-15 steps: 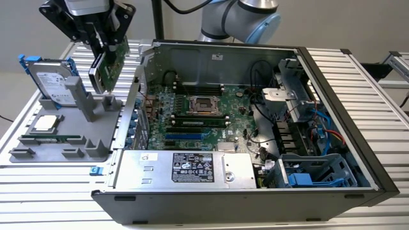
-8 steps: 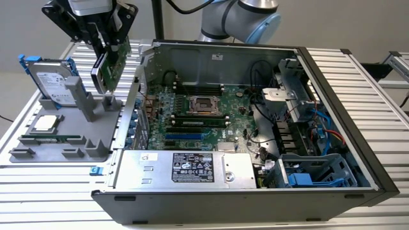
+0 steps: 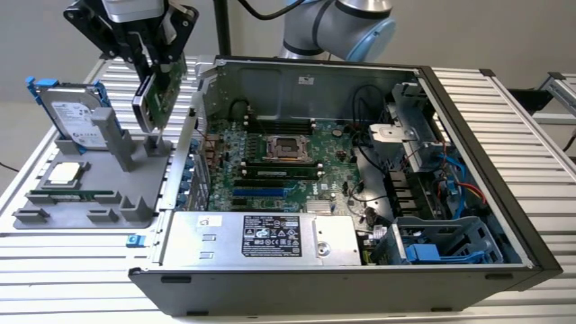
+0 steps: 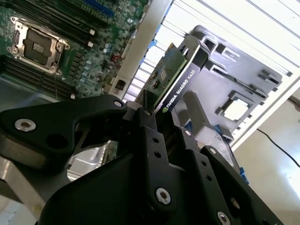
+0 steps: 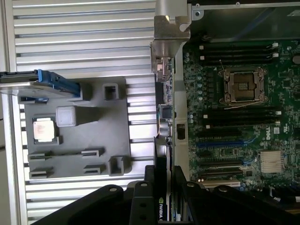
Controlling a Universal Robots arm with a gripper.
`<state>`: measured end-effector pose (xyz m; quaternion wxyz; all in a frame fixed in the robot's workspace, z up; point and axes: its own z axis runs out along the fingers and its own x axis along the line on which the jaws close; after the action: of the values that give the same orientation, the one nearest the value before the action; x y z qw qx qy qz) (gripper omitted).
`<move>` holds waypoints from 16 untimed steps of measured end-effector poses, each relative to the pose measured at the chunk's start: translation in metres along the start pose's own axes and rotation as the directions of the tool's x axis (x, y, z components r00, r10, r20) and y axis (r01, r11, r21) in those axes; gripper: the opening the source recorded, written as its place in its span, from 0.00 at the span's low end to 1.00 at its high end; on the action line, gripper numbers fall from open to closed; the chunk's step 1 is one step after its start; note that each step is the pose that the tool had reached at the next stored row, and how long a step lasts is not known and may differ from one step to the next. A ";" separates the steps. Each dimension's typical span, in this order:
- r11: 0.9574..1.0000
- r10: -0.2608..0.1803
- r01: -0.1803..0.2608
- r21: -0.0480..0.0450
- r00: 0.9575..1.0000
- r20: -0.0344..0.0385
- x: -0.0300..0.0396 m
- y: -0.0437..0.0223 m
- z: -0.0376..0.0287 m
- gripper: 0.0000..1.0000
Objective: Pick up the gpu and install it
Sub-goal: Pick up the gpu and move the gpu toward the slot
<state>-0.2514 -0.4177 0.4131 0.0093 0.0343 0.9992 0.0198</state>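
Observation:
My gripper is shut on the gpu, a green card with a black shroud. It hangs upright and slightly tilted above the grey holder tray, just outside the open computer case on the exterior view's left. In the second wrist view the gpu sticks out between the black fingers, its green board facing the motherboard. The first wrist view sees the gpu edge-on, over the gap between tray and case wall. The motherboard lies inside the case with blue slots.
On the grey tray stand a silver hard drive in a blue frame, a processor chip and a thin memory stick. A power supply, cables and drive cages crowd the case. Ribbed metal table surrounds everything.

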 end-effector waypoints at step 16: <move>1.000 0.000 0.000 0.000 1.000 0.000 -0.0086 0.0006 0.0002 0.00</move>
<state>-0.2428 -0.4177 0.4131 0.0093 0.0343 0.9992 0.0198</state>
